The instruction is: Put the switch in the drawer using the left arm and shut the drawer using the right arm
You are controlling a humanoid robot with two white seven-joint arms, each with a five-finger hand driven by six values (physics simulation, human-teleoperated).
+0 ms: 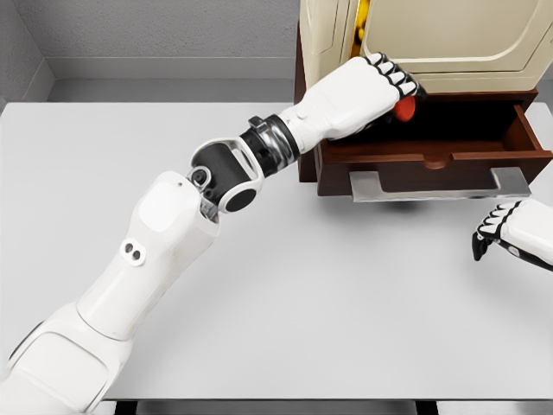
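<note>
Switch over the open drawer

The red switch [404, 109] showed only partly, gripped above the dark brown drawer [449, 143], which stood pulled out with its grey handle forward.

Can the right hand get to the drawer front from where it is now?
Probably yes. The right hand sits on the table just below the open drawer, with nothing between them; the left hand is over the drawer's far-left corner.

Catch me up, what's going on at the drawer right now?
The left hand is reaching over the open drawer of the brown cabinet, fingers curled around a small red object, presumably the switch, held just above the drawer's cavity. It hasn't been let go yet. The drawer is pulled out, its front and grey handle facing the robot. The right hand rests on the white table at the right edge, empty, fingers loosely bent.
</note>
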